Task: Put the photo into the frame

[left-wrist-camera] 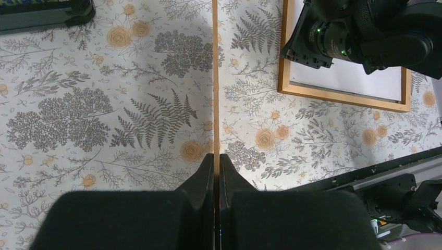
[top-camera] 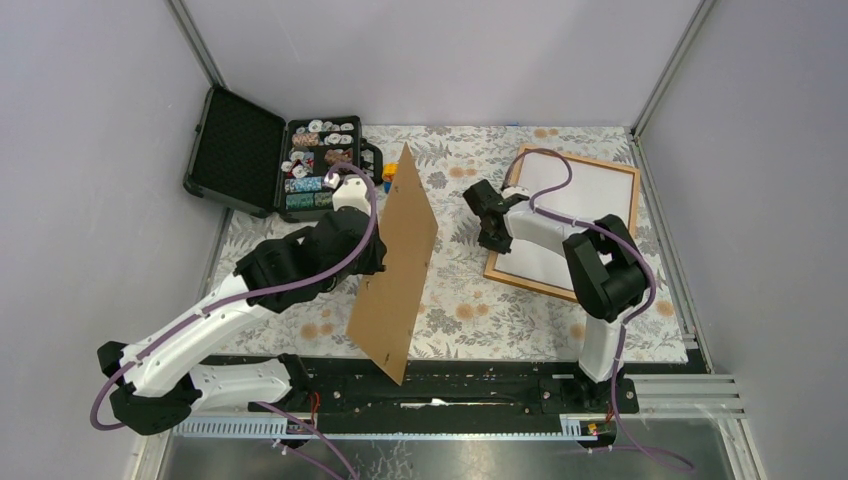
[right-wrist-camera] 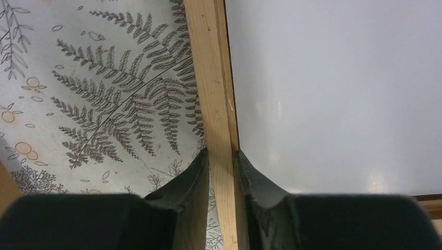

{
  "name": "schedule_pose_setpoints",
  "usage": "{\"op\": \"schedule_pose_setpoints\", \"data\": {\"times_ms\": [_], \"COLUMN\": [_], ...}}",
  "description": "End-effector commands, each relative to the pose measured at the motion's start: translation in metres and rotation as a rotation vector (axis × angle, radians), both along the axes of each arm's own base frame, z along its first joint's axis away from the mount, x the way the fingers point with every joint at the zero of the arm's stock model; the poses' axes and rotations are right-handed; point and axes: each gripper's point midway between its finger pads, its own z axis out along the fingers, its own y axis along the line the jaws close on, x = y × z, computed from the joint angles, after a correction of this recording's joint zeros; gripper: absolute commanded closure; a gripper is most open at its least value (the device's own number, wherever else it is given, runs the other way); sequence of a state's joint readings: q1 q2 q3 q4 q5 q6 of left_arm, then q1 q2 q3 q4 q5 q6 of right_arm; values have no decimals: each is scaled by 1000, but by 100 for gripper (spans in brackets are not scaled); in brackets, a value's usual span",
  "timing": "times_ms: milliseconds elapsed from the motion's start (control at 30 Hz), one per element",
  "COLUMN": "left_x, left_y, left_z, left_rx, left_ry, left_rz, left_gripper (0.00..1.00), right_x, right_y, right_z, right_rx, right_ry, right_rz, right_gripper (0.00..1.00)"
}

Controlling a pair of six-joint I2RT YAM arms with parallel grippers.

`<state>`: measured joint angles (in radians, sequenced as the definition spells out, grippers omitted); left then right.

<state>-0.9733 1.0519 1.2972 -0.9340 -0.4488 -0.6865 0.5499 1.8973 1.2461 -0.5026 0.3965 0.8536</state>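
Squarely, right jaws astride frame (right-wrist-camera: 219, 104)

- A brown board (top-camera: 395, 265) stands tilted on edge over the worktop's (top-camera: 470, 315) fern-and-flower print.
- A black case (top-camera: 240, 150) lies open at far left, holding small round bits.
- A small yellow thing (top-camera: 390, 171) sits beside the case.
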Motion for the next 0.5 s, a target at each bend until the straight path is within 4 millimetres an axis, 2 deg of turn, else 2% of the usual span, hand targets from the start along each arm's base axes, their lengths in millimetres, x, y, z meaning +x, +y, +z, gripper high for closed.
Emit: {"op": "schedule_pose_setpoints", "data": {"times_ms": [0,200,300,467], "left_x": [9,12,13,15], "left_y": [-4,1,5,15], "left_z": [22,16,14,14], "left_rx": [-105,-95,-96,-112], "left_ry": [-56,-41,-33,-34], "left_rz": [50,88,109,153], "left_gripper": [100,100,100,100], "right_x": [0,-24,-37,-64], "right_y": [13,27,41,69], "right_z": [2,-2,-2,-8], "right_rx": [-34,-75,-27,156], "right_ry": [-35,-29,-22,7], "right_rz": [17,144,229,362], "right_gripper": [79,99,100,100]}}
